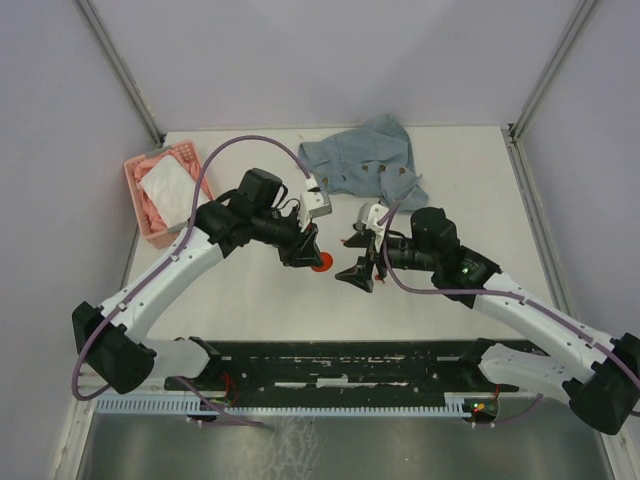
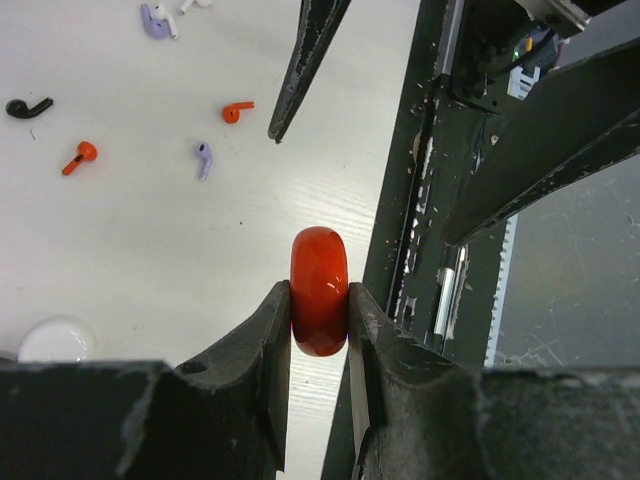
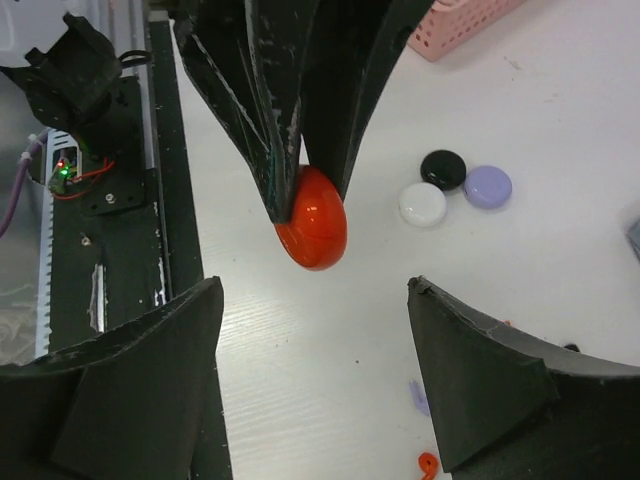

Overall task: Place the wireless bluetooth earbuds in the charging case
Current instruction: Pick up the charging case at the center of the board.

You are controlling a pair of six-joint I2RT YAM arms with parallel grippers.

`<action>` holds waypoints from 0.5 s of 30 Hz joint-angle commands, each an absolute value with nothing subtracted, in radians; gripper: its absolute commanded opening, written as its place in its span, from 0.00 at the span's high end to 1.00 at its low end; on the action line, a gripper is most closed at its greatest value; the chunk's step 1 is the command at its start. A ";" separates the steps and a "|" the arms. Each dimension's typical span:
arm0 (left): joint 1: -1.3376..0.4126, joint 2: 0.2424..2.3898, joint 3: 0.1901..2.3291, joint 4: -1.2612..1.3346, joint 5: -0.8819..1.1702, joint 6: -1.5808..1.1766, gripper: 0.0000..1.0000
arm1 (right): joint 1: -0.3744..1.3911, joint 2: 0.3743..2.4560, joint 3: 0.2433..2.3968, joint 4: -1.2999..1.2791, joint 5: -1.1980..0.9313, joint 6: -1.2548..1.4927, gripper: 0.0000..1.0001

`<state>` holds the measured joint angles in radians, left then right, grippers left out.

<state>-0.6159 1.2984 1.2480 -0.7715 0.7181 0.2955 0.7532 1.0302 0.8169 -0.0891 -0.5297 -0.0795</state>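
1. The left gripper is clamped tight on a red case. Its two fingers press the flat faces, so the disc stands on edge between them.
2. The right gripper is spread wide with nothing between its fingers. It faces the red case from close by without touching it. From overhead it sits at about 3 o'clock of the left gripper.
3. The red case is a glossy, rounded pebble shape, shut, with a faint line running across it. It hangs well above the table.
4. The earbuds lie loose on the white tabletop, all outside any case. Seen from the left wrist, between 10 and 11 o'clock of the red case, there are:
   - a red earbud
   - a lilac earbud
   - a second red earbud
   - a black earbud
   - a second lilac earbud, farther off at the top edge
   Each is a tiny stemmed piece, far smaller than the case.
5. From the right wrist, at about 3 o'clock of the red case, three more round cases are bunched close together: a black case, a white case and a lilac case. All three are shut.
6. Overhead, a pink basket holding a white cloth sits at 10 o'clock of the grippers. A crumpled denim garment lies at 12 to 1 o'clock.
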 commanded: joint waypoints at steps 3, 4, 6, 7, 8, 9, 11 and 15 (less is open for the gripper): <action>-0.645 1.246 1.270 -0.789 0.741 0.383 0.97 | 0.748 1.079 0.924 -0.141 -0.674 -0.147 0.20; -0.650 1.246 1.273 -0.789 0.741 0.384 0.97 | 0.748 1.093 0.938 -0.151 -0.691 -0.150 0.23; -0.663 1.242 1.276 -0.788 0.743 0.385 0.97 | 0.745 1.120 0.960 -0.169 -0.719 -0.152 0.28; -0.667 1.240 1.275 -0.788 0.748 0.386 0.97 | 0.742 1.130 0.969 -0.175 -0.726 -0.150 0.30; -0.668 1.237 1.272 -0.788 0.756 0.388 0.97 | 0.740 1.139 0.974 -0.176 -0.731 -0.145 0.33; -0.670 1.235 1.268 -0.788 0.762 0.389 0.97 | 0.737 1.145 0.977 -0.171 -0.736 -0.136 0.35; -0.671 1.231 1.266 -0.788 0.765 0.390 0.97 | 0.732 1.152 0.976 -0.153 -0.772 -0.122 0.38; -0.671 1.223 1.267 -0.789 0.782 0.396 0.97 | 0.729 1.166 0.964 -0.112 -0.800 -0.099 0.43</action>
<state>-0.6678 1.2613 1.2480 -0.7933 0.7300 0.3405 0.7349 1.1618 0.9310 -0.1734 -0.7261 -0.1207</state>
